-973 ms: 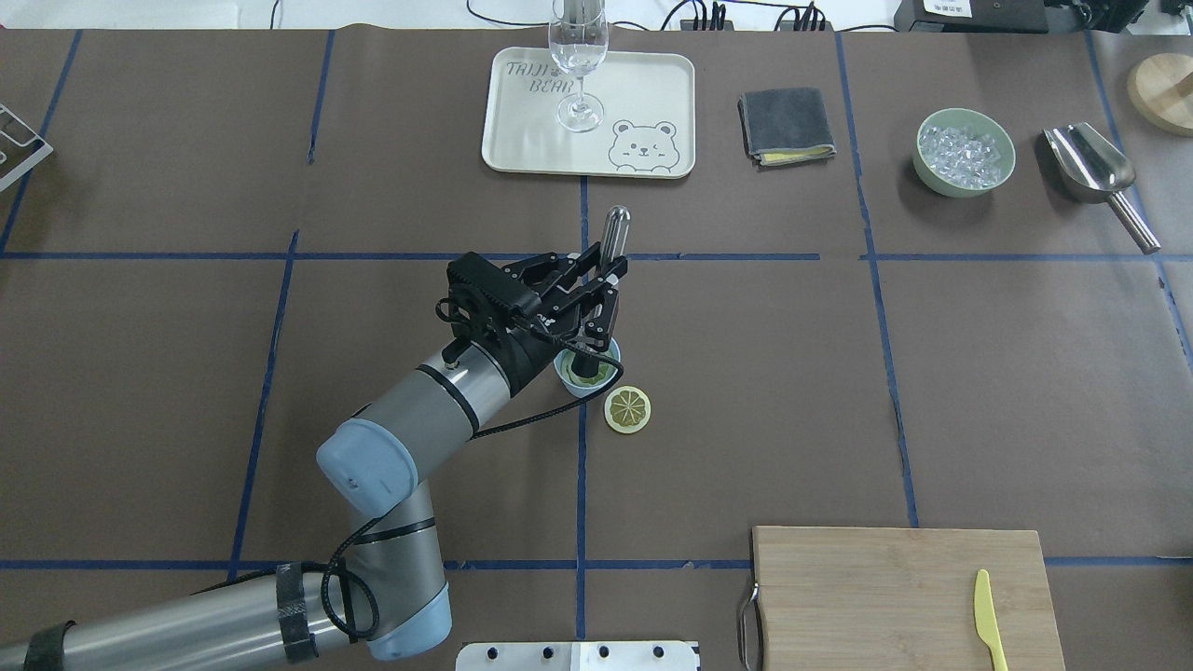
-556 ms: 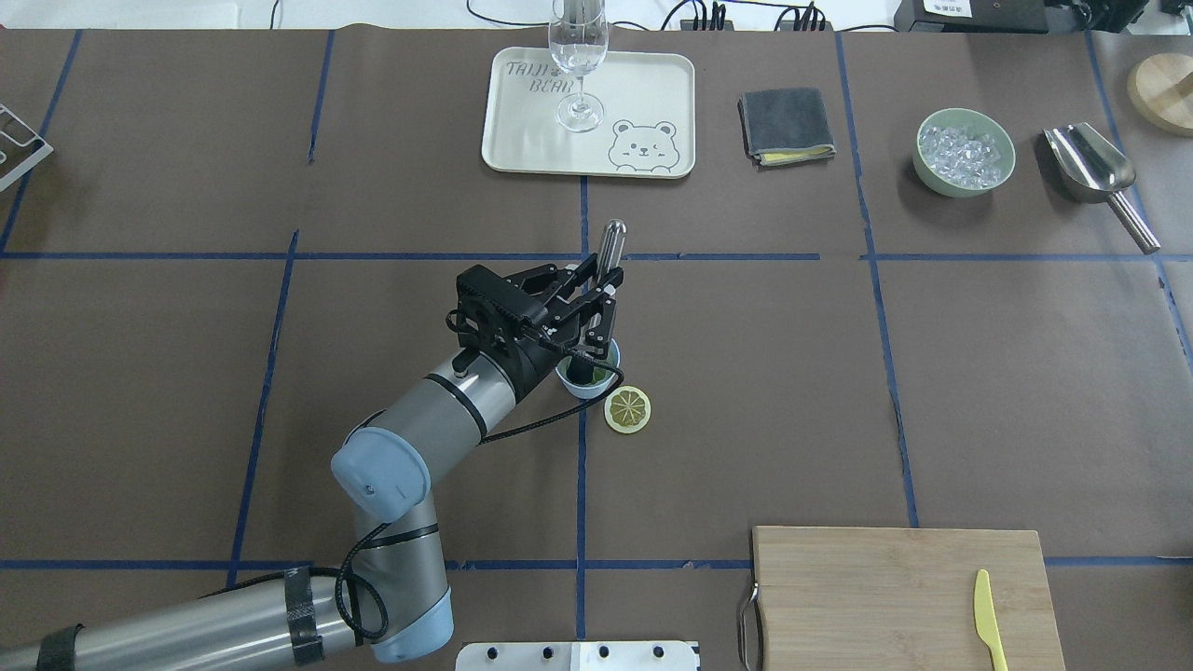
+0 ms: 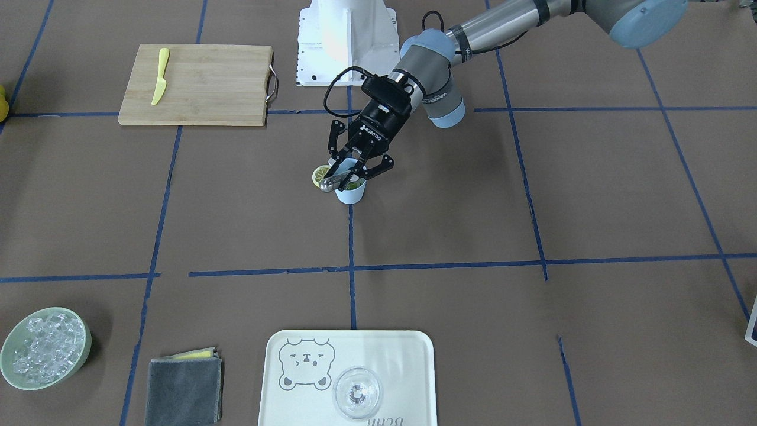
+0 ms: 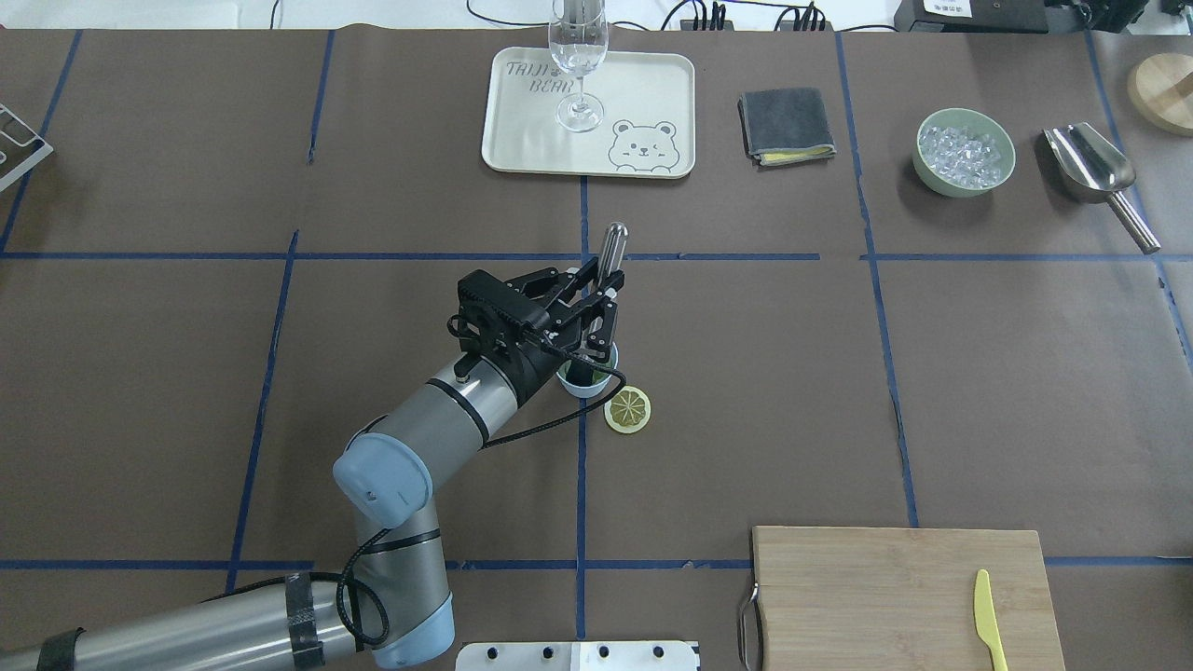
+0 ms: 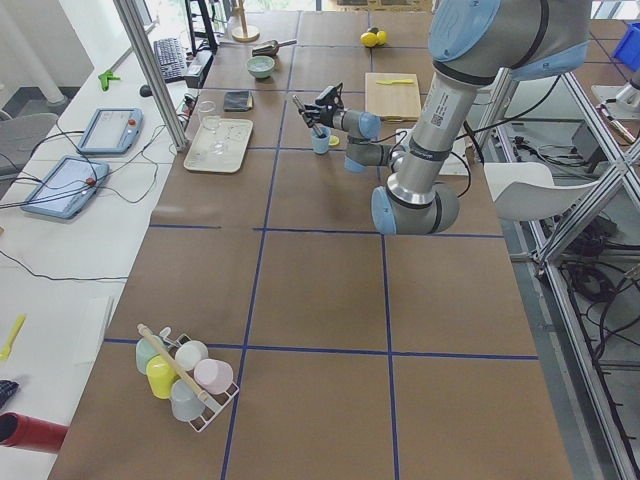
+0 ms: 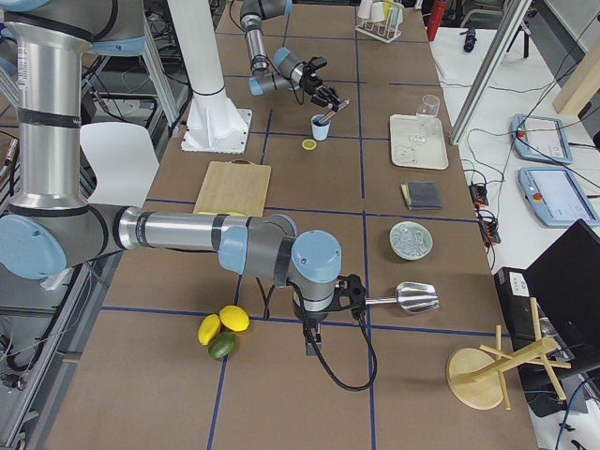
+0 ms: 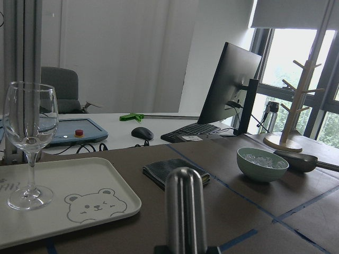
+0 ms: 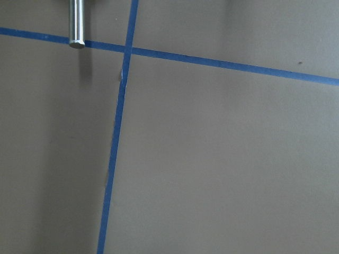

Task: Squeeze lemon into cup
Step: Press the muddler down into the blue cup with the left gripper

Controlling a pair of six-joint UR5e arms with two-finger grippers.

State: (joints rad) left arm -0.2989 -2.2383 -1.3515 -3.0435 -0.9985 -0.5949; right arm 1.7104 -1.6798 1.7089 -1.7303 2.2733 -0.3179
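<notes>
The job looks about half done. The left gripper [image 4: 596, 315] has its fingers closed tight around a metal rod [image 4: 612, 244], and the low end of the rod goes down into the cup [image 3: 350, 195]. Inside the cup there is a yellow-green patch [image 3: 353, 185], which I think is lemon being squashed. I cannot see any juice, so I cannot say how much has come out. One lemon slice [image 4: 628, 409] lies flat on the table [image 4: 1025, 373] just beside the cup, on the side nearer the robot, and nothing is touching it. It may need to go in and get pressed too. After that the rod has to come out of the cup. The cup is small, light blue and smooth like plastic, wider at the top than at the bottom, with no handle. The rod is shiny and round like a fat silver stick, with a domed top end. The lemon slice is a thin round disc with a yellow rim and a pale face cut into little wedges (like a tiny wheel). The table has a dull brown cover with blue tape lines. The right gripper [image 6: 361, 300] is far off by a steel scoop [image 6: 417, 297]; I cannot tell if its fingers are wide or closed.
</notes>
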